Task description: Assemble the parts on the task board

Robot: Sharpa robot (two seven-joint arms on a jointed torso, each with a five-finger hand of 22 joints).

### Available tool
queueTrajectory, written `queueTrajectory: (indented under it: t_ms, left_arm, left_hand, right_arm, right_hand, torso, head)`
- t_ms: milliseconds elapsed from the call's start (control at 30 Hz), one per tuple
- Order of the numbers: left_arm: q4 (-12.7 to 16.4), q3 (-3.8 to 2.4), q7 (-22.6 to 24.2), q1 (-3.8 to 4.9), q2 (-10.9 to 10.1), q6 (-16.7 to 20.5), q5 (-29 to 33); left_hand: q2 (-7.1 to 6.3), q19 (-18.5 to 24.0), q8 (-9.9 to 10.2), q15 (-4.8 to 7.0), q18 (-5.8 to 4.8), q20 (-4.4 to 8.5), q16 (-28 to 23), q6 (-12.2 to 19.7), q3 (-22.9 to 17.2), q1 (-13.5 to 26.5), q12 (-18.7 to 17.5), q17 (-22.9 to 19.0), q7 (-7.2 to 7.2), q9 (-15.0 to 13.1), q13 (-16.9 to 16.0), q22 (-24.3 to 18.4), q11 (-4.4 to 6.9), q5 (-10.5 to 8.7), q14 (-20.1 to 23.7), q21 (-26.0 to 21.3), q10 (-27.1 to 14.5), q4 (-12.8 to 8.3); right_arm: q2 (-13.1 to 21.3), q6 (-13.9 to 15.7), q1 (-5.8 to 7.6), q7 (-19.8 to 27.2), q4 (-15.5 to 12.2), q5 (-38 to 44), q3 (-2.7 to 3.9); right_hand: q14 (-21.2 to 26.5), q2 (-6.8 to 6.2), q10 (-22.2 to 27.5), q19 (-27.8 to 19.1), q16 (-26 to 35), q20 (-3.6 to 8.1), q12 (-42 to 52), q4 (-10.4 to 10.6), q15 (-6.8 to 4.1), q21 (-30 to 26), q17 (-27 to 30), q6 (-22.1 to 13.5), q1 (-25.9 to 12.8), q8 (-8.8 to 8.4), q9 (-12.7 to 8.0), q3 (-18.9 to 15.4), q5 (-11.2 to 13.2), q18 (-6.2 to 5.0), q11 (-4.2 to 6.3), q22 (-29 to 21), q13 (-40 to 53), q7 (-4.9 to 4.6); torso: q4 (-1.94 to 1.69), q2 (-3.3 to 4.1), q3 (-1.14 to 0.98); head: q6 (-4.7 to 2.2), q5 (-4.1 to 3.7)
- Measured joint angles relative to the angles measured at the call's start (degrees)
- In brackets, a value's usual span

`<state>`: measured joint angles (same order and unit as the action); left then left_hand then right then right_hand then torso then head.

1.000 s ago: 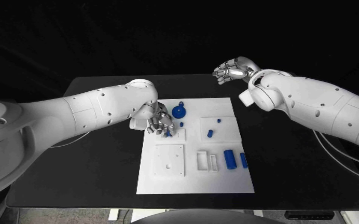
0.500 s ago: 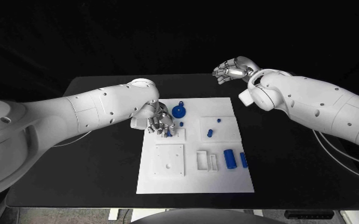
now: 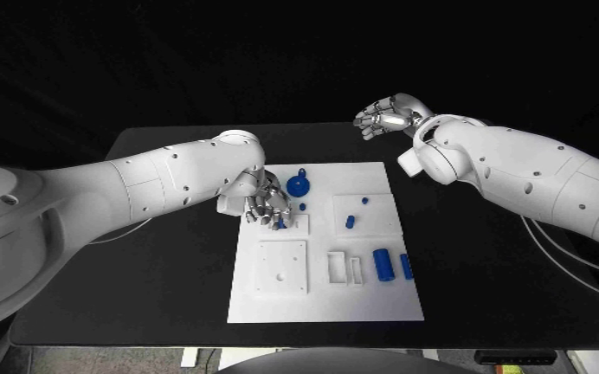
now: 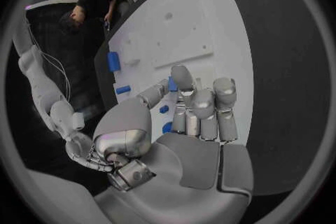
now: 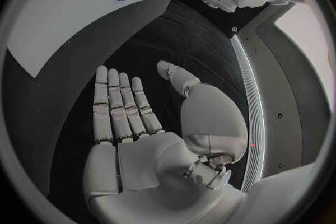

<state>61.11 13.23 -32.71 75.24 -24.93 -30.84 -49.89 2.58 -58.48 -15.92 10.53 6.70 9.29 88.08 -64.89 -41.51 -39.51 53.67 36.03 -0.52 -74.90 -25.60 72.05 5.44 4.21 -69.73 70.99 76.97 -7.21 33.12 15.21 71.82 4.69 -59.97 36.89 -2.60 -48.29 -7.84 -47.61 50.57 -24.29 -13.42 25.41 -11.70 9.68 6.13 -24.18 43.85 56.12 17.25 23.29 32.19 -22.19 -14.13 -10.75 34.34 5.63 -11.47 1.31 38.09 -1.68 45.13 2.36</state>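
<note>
The left hand [image 3: 265, 203] hovers fingers-down above the board [image 3: 322, 292], at its far-left corner beside the blue gear [image 3: 299, 186]; whether it pinches a small part, I cannot tell (fingers bunched together). The right hand [image 3: 387, 119] hangs beyond the board's far edge, fingers apart, holding nothing. Two cylinders [image 3: 384, 265] lie near the board's right edge.

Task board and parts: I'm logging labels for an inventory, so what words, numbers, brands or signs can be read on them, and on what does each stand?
None: no text can be read on the task board, the blue parts or either hand.
</note>
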Motion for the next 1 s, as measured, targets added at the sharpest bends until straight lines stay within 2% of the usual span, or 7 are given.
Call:
queueTrajectory:
  t_ms: [533,733,767,1000]
  left_arm:
    - [-2.0,0.08,-0.2,-0.06,1.5,-0.7,0.3]
    - [-2.4,0.04,-0.2,-0.11,1.7,-0.9,0.5]
    - [-2.4,0.04,-0.3,-0.11,1.7,-0.9,0.5]
    - [-2.5,0.05,-0.3,-0.18,1.7,-0.8,0.6]
  left_hand:
    - [0.0,0.0,0.5,-0.09,-0.04,-0.01,0.0,-0.2,0.1,0.0,-0.2,0.1,-0.2,-0.2,0.0,0.0,0.11,-0.02,-0.3,0.0,0.3,-0.1]
    - [0.0,0.0,0.8,-0.05,-0.09,-0.01,0.0,-0.5,0.1,0.0,-0.3,0.2,-0.07,-0.1,0.0,-0.1,0.1,-0.96,-0.3,0.0,0.3,-0.1]
    - [0.0,0.0,0.9,-0.05,-0.15,-0.01,0.0,-0.5,-0.5,0.0,-0.3,0.2,-0.08,-0.1,0.0,-0.1,-0.01,-1.14,-0.3,0.0,0.4,-0.7]
    - [0.0,0.0,1.5,-0.04,-0.51,-0.01,0.0,-1.1,-0.6,0.0,-0.5,0.4,-0.14,0.5,0.0,-0.1,-0.12,-1.18,-0.3,0.0,0.5,-0.8]
  right_arm:
    - [-0.1,0.0,0.0,0.0,0.0,0.0,0.0]
    - [-0.1,0.0,-0.02,0.0,0.0,0.0,0.0]
    - [-0.1,0.0,-0.03,0.0,0.0,0.0,0.0]
    - [-0.1,0.0,-0.05,0.0,0.0,0.0,0.0]
  right_hand:
    - [0.0,0.0,0.0,0.0,0.0,0.0,0.0,0.0,0.0,0.0,0.1,0.0,0.0,0.0,-0.1,0.0,0.0,0.0,0.0,0.0,-0.1,0.0]
    - [0.0,0.0,0.0,0.0,0.0,0.0,0.0,0.2,0.0,0.0,0.0,0.0,0.0,0.0,-0.1,-0.2,0.0,0.0,0.0,0.0,-0.1,0.0]
    - [0.0,0.0,0.0,0.0,0.0,0.0,0.0,0.2,0.0,0.0,0.0,-0.1,0.0,0.0,-0.1,-0.2,0.0,0.0,0.0,0.0,-0.1,0.12]
    - [0.0,0.0,0.0,0.0,0.0,0.0,0.0,0.2,0.0,0.0,0.1,-0.2,0.0,0.0,-0.1,-0.2,0.0,0.0,0.0,0.0,-0.2,0.2]
  torso:
    - [0.04,0.04,0.04]
    - [0.03,0.04,0.05]
    - [0.03,0.04,0.05]
    - [0.01,0.0,0.04]
  head:
    - [0.03,-0.04]
    - [0.18,-0.19]
    - [0.2,-0.21]
    - [0.29,-0.26]
